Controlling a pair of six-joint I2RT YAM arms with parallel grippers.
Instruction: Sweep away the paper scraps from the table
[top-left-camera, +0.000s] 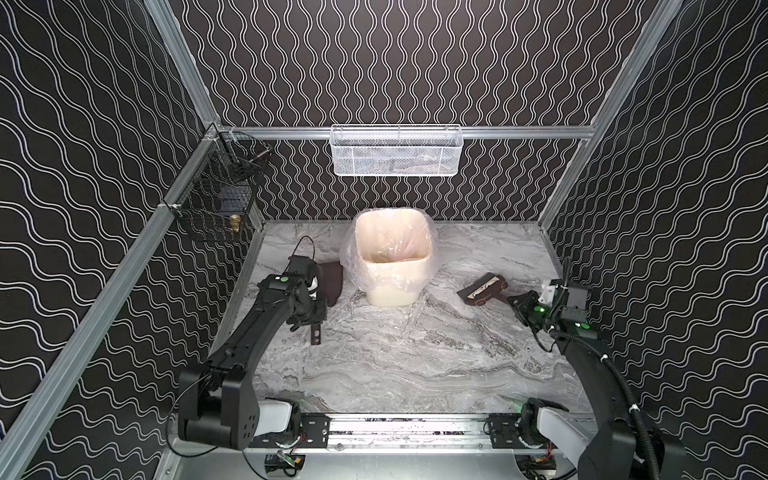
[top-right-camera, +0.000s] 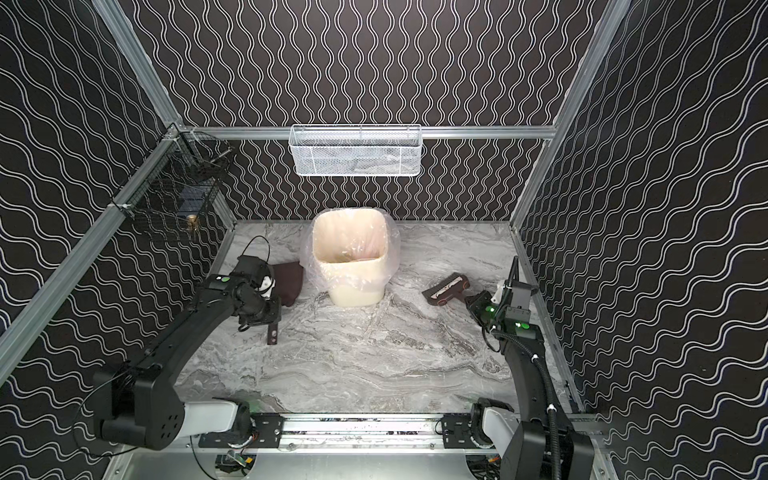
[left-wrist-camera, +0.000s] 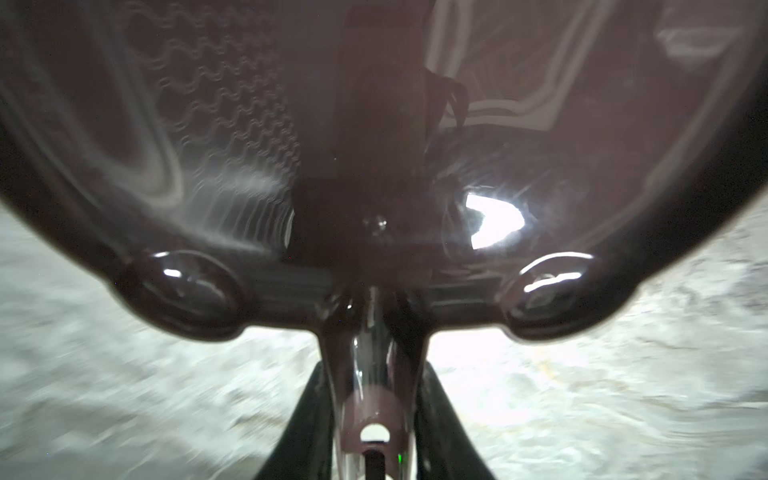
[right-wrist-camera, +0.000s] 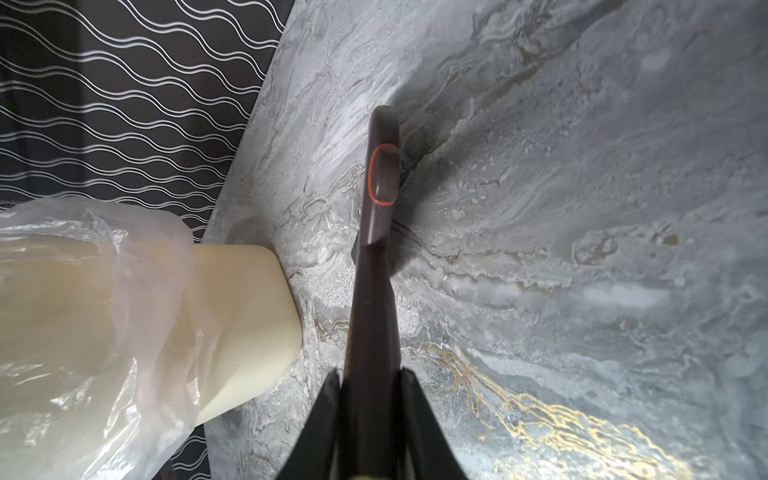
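What could go wrong, I judge, sits at the bin (top-left-camera: 390, 291). My left gripper (left-wrist-camera: 374, 368) is clamped on the handle of the dustpan (top-left-camera: 331, 279), and the pan stands tilted just left of the bin's loose plastic liner (top-left-camera: 349, 266). A careless swing there could snag the film or tip the bin.

My right gripper (right-wrist-camera: 370, 378) is closed tight on the handle of the brush (top-left-camera: 482, 289), low over the table (top-left-camera: 415, 365) at centre right; pressing down could scrape or twist it.

I see no paper scraps on the table, and I cannot tell whether they lie in the bin.

My left arm (top-left-camera: 249, 332) reaches up the left side, wrist bent toward the bin. My right arm (top-left-camera: 590, 365) runs up the right edge, wrist turned inward.
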